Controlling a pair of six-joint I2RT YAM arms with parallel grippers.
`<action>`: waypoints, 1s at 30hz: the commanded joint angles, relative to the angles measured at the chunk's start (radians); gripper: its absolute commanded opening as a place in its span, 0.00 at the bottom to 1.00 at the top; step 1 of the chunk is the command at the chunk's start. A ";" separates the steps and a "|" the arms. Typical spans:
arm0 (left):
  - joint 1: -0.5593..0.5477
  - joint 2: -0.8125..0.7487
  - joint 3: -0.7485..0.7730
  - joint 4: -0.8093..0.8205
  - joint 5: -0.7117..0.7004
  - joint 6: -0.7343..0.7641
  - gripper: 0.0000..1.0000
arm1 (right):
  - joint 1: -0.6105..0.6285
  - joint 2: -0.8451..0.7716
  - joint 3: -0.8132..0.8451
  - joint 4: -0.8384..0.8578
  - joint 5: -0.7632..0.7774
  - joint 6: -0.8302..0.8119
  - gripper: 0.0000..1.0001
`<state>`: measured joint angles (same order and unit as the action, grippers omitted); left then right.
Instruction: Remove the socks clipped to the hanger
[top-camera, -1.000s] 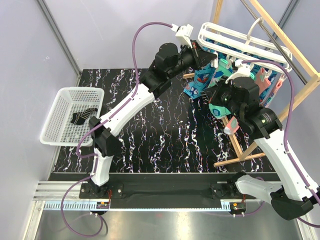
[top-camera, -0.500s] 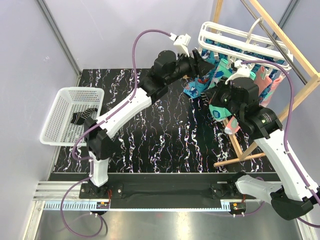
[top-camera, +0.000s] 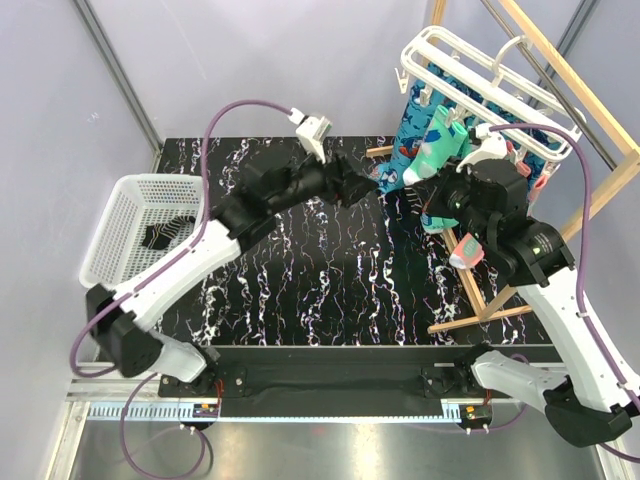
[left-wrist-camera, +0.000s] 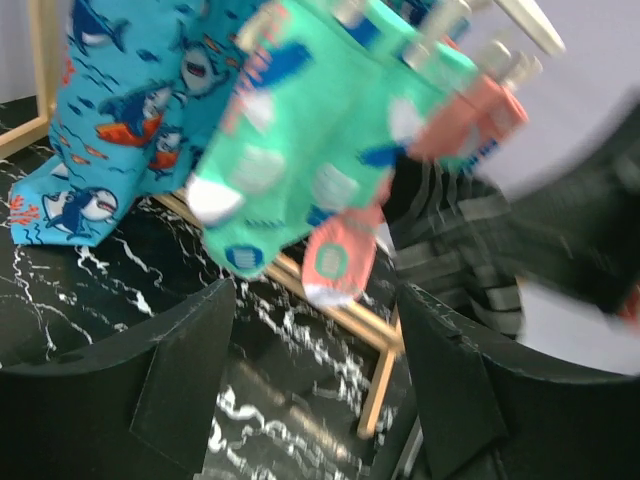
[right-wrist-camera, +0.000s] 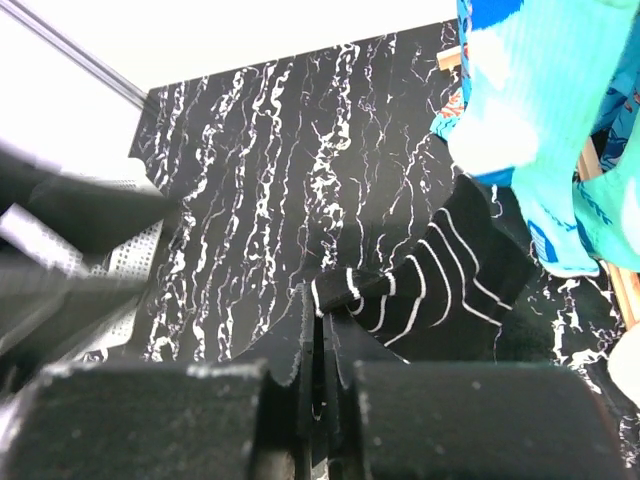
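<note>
Right gripper (right-wrist-camera: 318, 345) pressed together, pinching the cuff of the striped sock (right-wrist-camera: 440, 285) at centre frame; whether its clip has let go cannot be told; left gripper (left-wrist-camera: 315, 290) spread, empty; shark sock (top-camera: 410, 130), mint sock (top-camera: 437, 150) and pink sock (left-wrist-camera: 335, 262) hang from the hanger (top-camera: 480, 85), upper right; one dark sock (top-camera: 160, 235) lies in the basket (top-camera: 120, 210), left; judged early, most outstanding.

It was a robotics lab test cell: left arm (top-camera: 200, 255) & right arm (top-camera: 572, 322) were bolted to a black base plate (top-camera: 330, 380) at the near edge of the table (top-camera: 330, 290) (black marble-look top), purple cables (top-camera: 245, 103) looped over them, and bare pale wall panels (top-camera: 250, 50) w/ alu struts (top-camera: 113, 62) boxed everything in.
</note>
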<state>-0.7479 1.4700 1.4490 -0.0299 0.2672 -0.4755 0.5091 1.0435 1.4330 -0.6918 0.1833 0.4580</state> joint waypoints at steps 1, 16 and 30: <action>-0.007 -0.111 -0.107 0.097 0.118 0.097 0.72 | -0.003 -0.028 0.049 0.069 0.038 0.053 0.00; -0.080 -0.048 -0.070 0.212 0.288 0.048 0.76 | -0.003 0.023 0.066 0.116 -0.125 0.200 0.00; -0.096 0.032 -0.058 0.338 0.314 -0.107 0.53 | -0.003 -0.034 -0.059 0.189 -0.159 0.240 0.03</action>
<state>-0.8406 1.4883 1.3426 0.2375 0.5678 -0.5709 0.5095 1.0420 1.3891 -0.5659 0.0338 0.6739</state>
